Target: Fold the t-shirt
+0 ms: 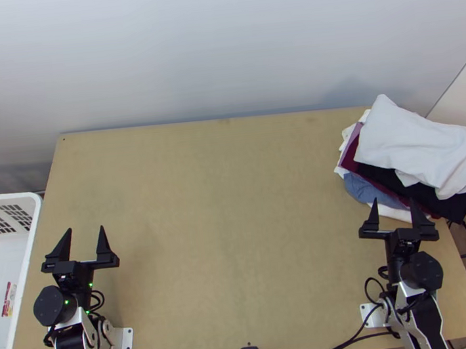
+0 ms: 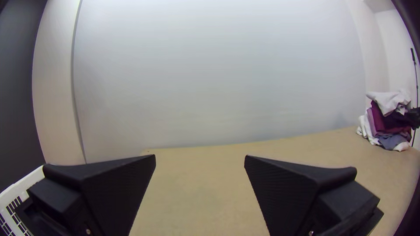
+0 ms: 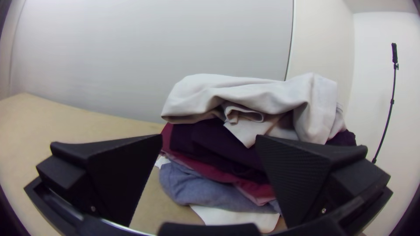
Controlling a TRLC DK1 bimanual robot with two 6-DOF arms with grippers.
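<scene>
Left end effector [image 1: 86,229] and right end effector [image 1: 393,200] stand spread and unladen, presumably ready to grasp, while the likely t-shirt [image 1: 421,146] lies bunched atop the clothes pile [image 1: 364,189] at the surface's [image 1: 226,241] right edge, perhaps for easy reach.

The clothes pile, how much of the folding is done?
None looks done: the clothes sit heaped at the right end of the table. Nothing is in hand; the left tool and right tool are open and empty. Left to do, probably: pick one out, spread it flat, fold it.
</scene>
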